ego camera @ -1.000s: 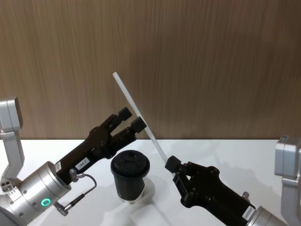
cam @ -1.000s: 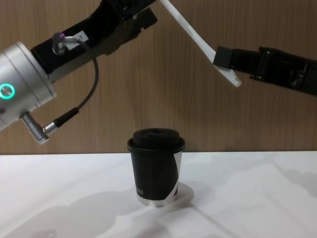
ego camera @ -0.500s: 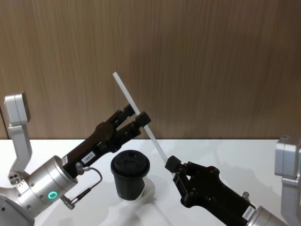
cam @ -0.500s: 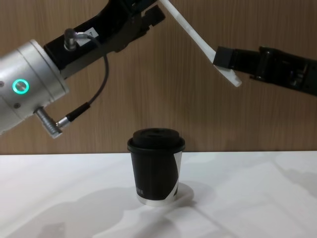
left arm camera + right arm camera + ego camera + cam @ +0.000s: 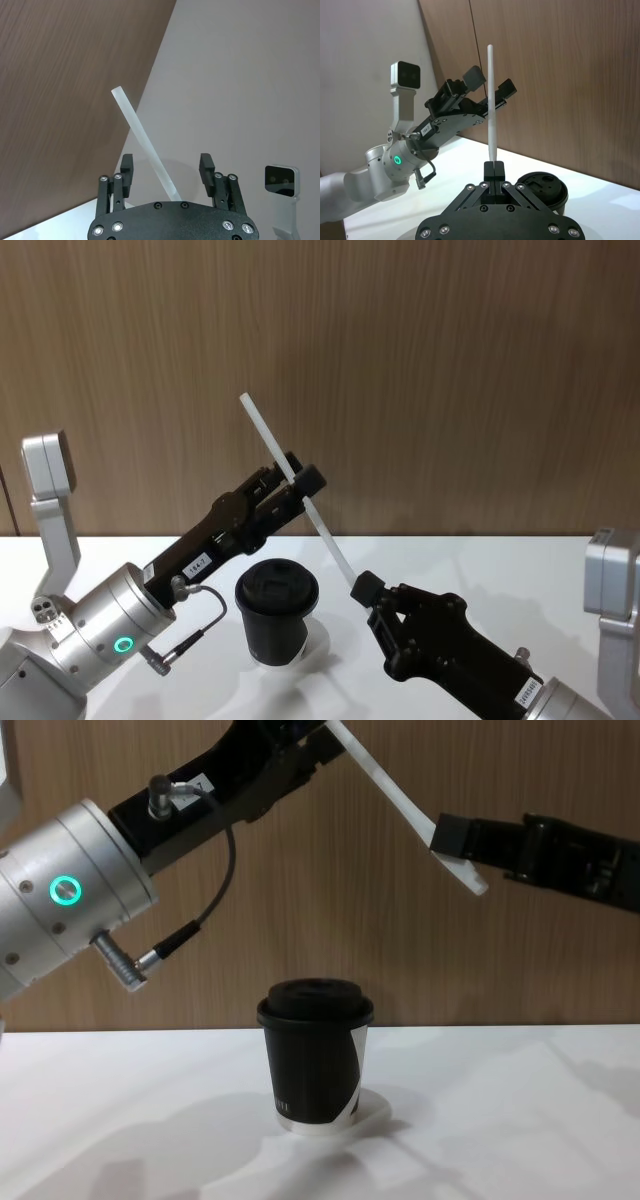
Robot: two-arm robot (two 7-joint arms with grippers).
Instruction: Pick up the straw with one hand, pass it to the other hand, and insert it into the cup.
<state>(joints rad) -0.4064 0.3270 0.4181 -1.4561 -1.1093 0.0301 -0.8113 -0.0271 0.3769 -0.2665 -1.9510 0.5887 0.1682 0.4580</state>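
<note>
Pinching straw [image 5: 265,436]: right end effector [image 5: 362,589]; left end effector [image 5: 300,472] straddling it, spread.

I'm looking down from the head camera toward the far wall [image 5: 450,360]; the chest camera is sitting lower, looking across the surface [image 5: 520,1120]. Both are sharing the cup [image 5: 277,625]. The wrist cameras are peering close along the left end effector [image 5: 166,162] and right end effector [image 5: 494,169], sharing the straw [image 5: 146,145].

Left pincer [image 5: 167,163] spread wide, white straw [image 5: 145,142] slanting between its fingers [image 5: 127,167], touching neither
</note>
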